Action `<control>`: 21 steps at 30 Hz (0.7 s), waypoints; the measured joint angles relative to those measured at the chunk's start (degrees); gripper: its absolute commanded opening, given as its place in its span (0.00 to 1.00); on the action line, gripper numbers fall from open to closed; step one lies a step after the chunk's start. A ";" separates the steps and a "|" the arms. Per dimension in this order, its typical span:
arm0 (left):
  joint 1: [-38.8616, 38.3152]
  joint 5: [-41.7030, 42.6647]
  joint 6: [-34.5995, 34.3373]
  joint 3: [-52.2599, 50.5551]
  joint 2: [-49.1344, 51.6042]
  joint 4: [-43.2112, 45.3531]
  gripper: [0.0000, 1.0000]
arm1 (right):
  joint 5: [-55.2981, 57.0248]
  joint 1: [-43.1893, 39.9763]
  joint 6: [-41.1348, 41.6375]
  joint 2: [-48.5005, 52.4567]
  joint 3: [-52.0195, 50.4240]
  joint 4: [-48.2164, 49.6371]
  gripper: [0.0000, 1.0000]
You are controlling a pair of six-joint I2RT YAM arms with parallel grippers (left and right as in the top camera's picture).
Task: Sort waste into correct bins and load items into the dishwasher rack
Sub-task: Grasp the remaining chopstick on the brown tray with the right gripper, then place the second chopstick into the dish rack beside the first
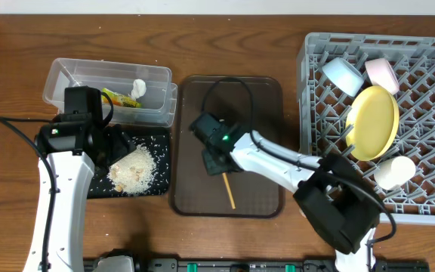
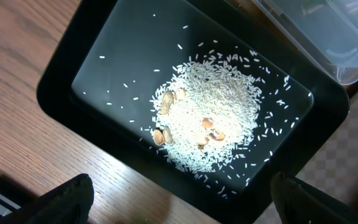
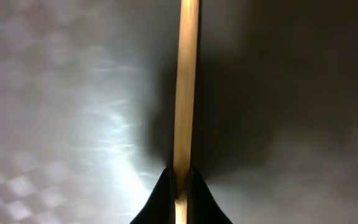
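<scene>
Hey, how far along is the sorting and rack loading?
Mostly done: wrapper and tissue lie in the clear tub, rice in the black tray, and yellow plate, blue bowl, pink bowl and cup stand in the rack. In hand: the right gripper pinches a chopstick at the brown tray. Left: getting it into the rack.

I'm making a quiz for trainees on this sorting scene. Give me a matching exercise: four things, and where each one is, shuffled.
Things:
1. rice
2. snack wrapper
3. yellow plate
4. chopstick

Places:
A. in the dishwasher rack
B. pinched in the right gripper
C. in the black tray
D. in the clear tub

Pairs: 1-C, 2-D, 3-A, 4-B
</scene>
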 measured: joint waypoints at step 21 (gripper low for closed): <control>0.00 0.00 -0.02 0.00 0.00 -0.02 0.94 | 3.61 -25.20 -13.94 -31.71 -0.94 -14.53 0.01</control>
